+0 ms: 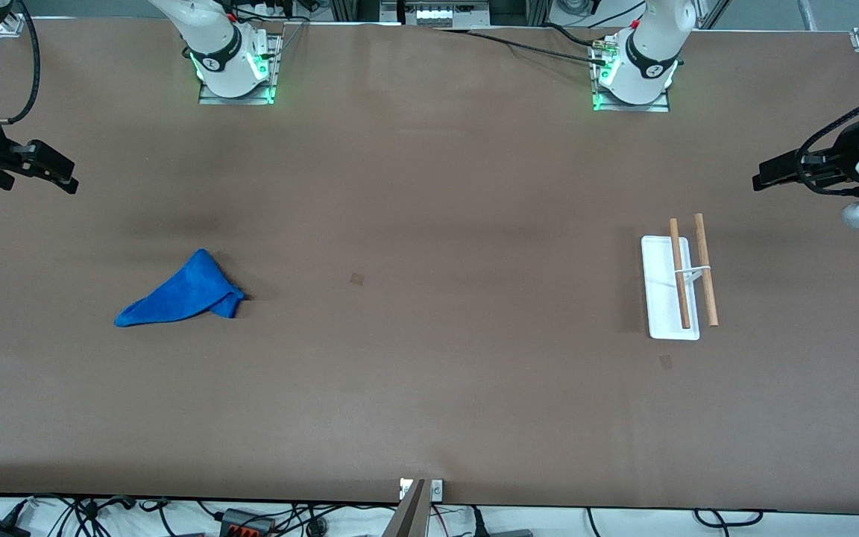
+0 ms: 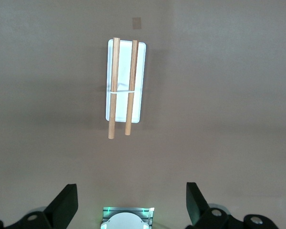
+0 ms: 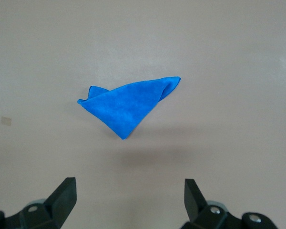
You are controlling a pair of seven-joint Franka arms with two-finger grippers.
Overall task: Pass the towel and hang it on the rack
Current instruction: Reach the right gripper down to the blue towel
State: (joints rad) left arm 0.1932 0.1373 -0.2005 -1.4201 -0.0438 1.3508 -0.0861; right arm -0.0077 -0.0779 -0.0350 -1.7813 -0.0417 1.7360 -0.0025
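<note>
On the brown desk [image 1: 429, 186] nothing's been started yet, as far as these views show. Blue towel [image 1: 180, 294] lies crumpled in a rough triangle toward the right arm's end of the desk, untouched; on the front view's clock face w/ desk centre as hub, it sits at abt 8 o'clock. Rack [image 1: 679, 282] stands toward the left arm's end, at abt 3–4 o'clock, well apart from the towel. Its white base lies flat, both wooden rods are bare, no cloth on them.

Right gripper [image 3: 128, 200] hangs up in the air at the 9 o'clock edge of the front view, over the desk edge at its own end, not over the towel. Fingers [image 3: 62, 195] spread wide, holding nothing; towel shows clear betw. them in the right wrist view, lower down and some way off.

Left gripper [image 2: 131, 202] hangs at the 3 o'clock edge, over its own end of the desk, short of the rack. Fingers [image 2: 64, 202] also wide, empty; rack [image 2: 126, 81] sits in plain sight of its wrist cam.

Judgement: 0% done. All steps left: right arm picks up towel, carries it toward mid-desk, hands over to left gripper, left arm drapes it over the rods. Left arm prob. waits till the pass.
</note>
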